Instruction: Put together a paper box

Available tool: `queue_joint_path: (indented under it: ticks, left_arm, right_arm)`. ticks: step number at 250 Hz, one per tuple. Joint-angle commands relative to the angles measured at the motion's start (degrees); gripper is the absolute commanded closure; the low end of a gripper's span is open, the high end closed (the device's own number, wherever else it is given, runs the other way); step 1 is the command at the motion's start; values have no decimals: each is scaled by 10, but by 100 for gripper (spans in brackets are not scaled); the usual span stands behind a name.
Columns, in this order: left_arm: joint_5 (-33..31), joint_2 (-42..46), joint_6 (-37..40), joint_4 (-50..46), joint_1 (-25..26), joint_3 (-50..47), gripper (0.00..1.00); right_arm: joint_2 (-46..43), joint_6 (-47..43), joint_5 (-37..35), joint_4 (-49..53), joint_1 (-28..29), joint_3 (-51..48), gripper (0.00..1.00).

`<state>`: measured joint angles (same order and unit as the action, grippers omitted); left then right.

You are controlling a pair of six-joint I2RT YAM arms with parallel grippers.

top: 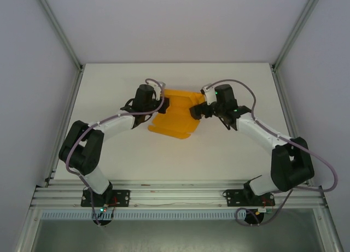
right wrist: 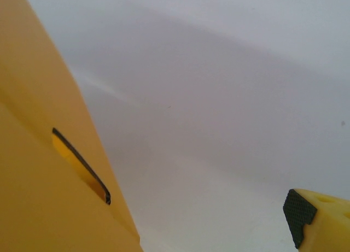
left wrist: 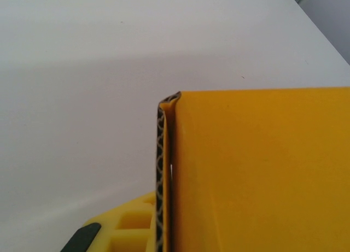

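Observation:
The paper box (top: 176, 115) is a part-folded orange-yellow card sheet lying mid-table between both arms. My left gripper (top: 164, 105) sits at the sheet's left edge, shut on a raised flap. In the left wrist view that flap (left wrist: 257, 170) stands upright, its corrugated cut edge (left wrist: 160, 175) running down between the jaws. One yellow finger (left wrist: 128, 222) shows on its left; the other is hidden behind the card. My right gripper (top: 196, 111) is at the sheet's right edge and stands open. In the right wrist view a slotted panel (right wrist: 44, 197) covers the left side, well apart from the padded right finger (right wrist: 314, 219).
The white table (top: 109, 153) has bare room in front of and behind the sheet. Aluminium posts (top: 57, 28) and grey walls close in the left, right and back. A metal rail (top: 175, 197) runs along the near edge by the arm bases.

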<state>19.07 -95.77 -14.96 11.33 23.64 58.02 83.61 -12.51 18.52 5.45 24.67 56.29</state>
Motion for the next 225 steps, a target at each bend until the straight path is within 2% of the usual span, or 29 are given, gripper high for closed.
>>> queue_joint_path:
  ticks: [1,23,52,89,115,136,166,200,225]
  left_arm:
    - [-25,6,-20,4,7,8,100]
    - [-51,5,-25,-10,7,9,100]
    - [-80,2,-31,-22,4,9,100]
    - [-83,2,-33,-24,-2,3,100]
    - [-75,8,-23,-23,-3,-1,100]
    - [-73,13,-16,-25,-3,-4,100]
    - [-72,19,-14,-25,-3,-6,100]
    - [-67,20,-14,-22,-4,-7,100]
    - [-66,20,-12,-21,-3,-6,100]
  right_arm:
    - [0,22,-103,-54,9,-14,0]
    - [-20,17,-80,-41,8,-22,0]
    - [-80,1,-15,3,8,-43,0]
    - [-173,11,17,50,2,-76,0]
    - [-240,28,50,59,-22,-92,0]
    - [-268,52,86,52,-68,-98,0]
    - [-252,56,136,61,-131,-85,2]
    - [-184,-5,187,121,-139,-32,17]
    - [-124,-37,250,156,-139,13,31]
